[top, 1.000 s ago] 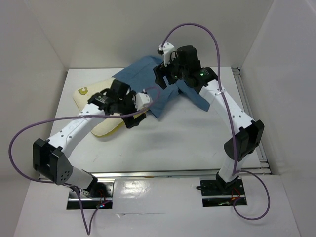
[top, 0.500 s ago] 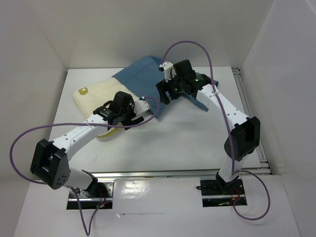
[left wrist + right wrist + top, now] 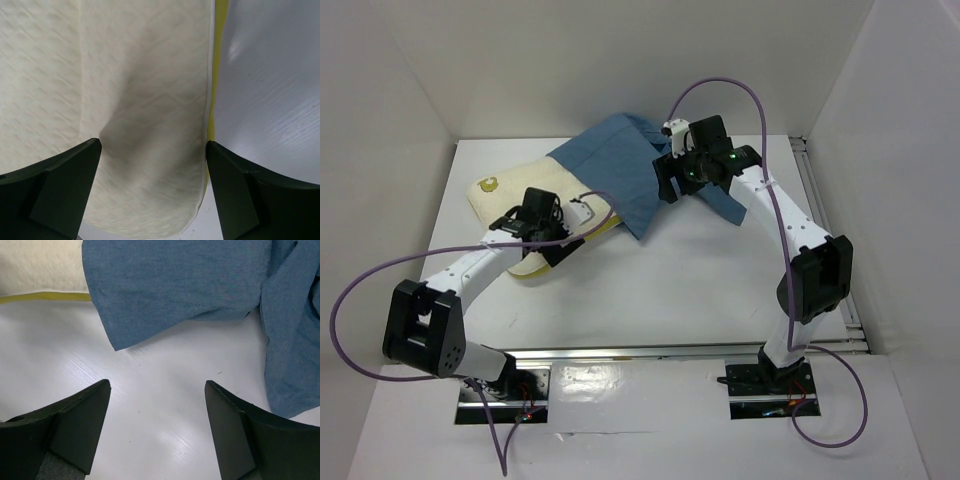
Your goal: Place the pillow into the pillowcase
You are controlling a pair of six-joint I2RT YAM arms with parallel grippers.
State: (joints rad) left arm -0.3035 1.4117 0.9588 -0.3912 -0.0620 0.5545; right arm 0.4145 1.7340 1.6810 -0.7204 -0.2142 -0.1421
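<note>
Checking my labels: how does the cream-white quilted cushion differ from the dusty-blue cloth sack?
The cream-white puffy pillow is thick and quilted; the dusty-blue cloth pillowcase is limp and wrinkled. The pillow has a yellow edge; the pillowcase is plain. The pillowcase overlaps the pillow's end. Both rest on the white table.

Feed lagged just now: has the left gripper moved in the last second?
Yes. The left gripper has shifted leftward, away from the pillowcase toward the left wall, and is now over the pillow.
</note>
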